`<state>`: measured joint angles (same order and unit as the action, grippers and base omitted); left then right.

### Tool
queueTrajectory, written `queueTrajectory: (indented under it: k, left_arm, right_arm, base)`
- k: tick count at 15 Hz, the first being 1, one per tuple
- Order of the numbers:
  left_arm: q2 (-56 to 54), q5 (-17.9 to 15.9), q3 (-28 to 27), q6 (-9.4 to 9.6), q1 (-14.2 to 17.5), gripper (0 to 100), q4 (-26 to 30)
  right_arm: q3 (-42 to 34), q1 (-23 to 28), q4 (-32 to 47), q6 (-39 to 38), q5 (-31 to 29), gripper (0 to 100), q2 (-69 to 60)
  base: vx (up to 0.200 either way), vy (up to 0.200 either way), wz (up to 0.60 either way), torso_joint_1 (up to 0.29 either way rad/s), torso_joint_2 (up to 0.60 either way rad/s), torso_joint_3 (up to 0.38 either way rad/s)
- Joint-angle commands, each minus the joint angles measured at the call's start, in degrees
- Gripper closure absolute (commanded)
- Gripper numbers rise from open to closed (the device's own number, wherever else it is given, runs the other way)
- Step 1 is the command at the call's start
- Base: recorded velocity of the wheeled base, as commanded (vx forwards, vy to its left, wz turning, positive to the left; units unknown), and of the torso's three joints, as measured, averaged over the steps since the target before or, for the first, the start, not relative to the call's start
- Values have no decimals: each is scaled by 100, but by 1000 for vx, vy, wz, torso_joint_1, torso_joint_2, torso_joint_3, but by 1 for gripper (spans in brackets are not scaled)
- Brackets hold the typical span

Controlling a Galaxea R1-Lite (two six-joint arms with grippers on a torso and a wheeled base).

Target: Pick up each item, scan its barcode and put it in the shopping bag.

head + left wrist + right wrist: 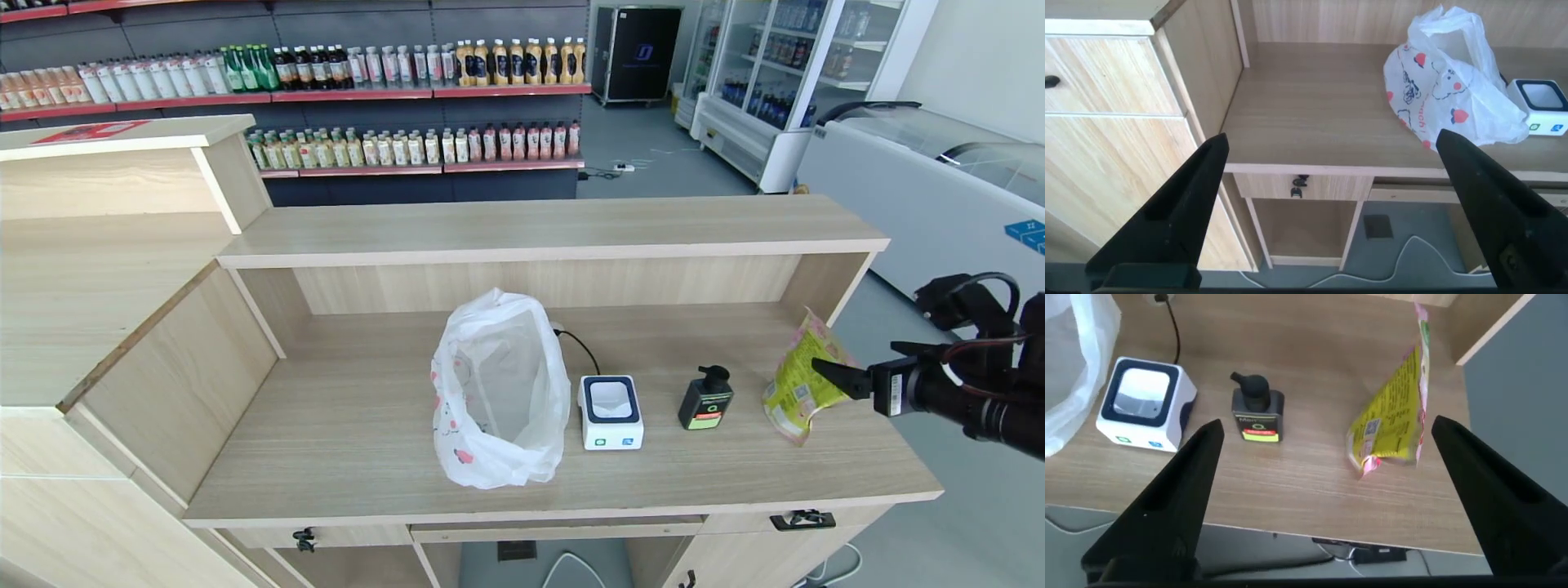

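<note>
**R hand beside the snack pouch, both hands spread**

R hand (845, 379) hangs at the right end of the surface (367, 425), fingers spread wide & holding nothing. The yellow snack pouch (804, 380) stands just beside it, leaning, close to the surface's right side wall. In head view one fingertip overlaps the pouch's edge; can't tell if they touch. From R wrist cam the pouch (1392, 408) sits ahead of the spread R hand (1327, 426), nearer one finger than the other.

L hand (1333, 140) is out in front of the surface on the bag's side, also spread, nothing in it.

Other items, in a row across the surface:
- dark pump bottle (705, 400), upright, near the pouch but apart from it
- white barcode scanner (611, 411) btw bottle & bag, black cable (581, 347) running to the back
- white plastic shopping bag (500, 392) w/ red print, standing open, just beside the scanner

Surface is light wood w/ a raised ledge (555, 229) along the back and a black drawer handle (802, 519) under the front edge.

Room: shop shelves of drink bottles (326, 69) behind, glass-door fridge (775, 73) & chest freezer (922, 188) on the right, black wheeled case (637, 53) at the back.
</note>
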<state>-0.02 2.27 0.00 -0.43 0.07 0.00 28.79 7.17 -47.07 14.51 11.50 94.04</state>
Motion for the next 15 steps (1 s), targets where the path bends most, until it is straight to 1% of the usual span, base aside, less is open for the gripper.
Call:
queueTrajectory:
  k: [1,3,8,9,11,13,14,15]
  left_arm:
    - [2,2,0,-1,1,0,0]
    - [2,2,0,-1,1,0,0]
    - [2,2,0,-1,1,0,0]
    - [2,2,0,-1,1,0,0]
    - [2,2,0,-1,1,0,0]
    - [2,2,0,-1,1,0,0]
    - [2,2,0,-1,1,0,0]
    - [2,2,0,-1,1,0,0]
  right_arm:
    - [-234,224,-198,175,151,0,879]
    - [-216,232,-206,342,248,0,1134]
    - [-137,232,-382,369,239,0,1600]
    - [-190,276,-400,562,265,0,1688]
    - [-146,522,-514,1230,749,0,1908]
    - [-84,531,-672,1265,872,0,2048]
    - [21,531,-1006,1160,986,0,2259]
    - [74,540,-1094,1151,1030,0,2338]
  base:
    - [0,0,0,0,0,0]
    - [0,0,0,0,0,0]
    - [0,0,0,0,0,0]
    - [0,0,0,0,0,0]
    - [0,0,0,0,0,0]
    - [0,0,0,0,0,0]
    - [0,0,0,0,0,0]
    - [0,0,0,0,0,0]
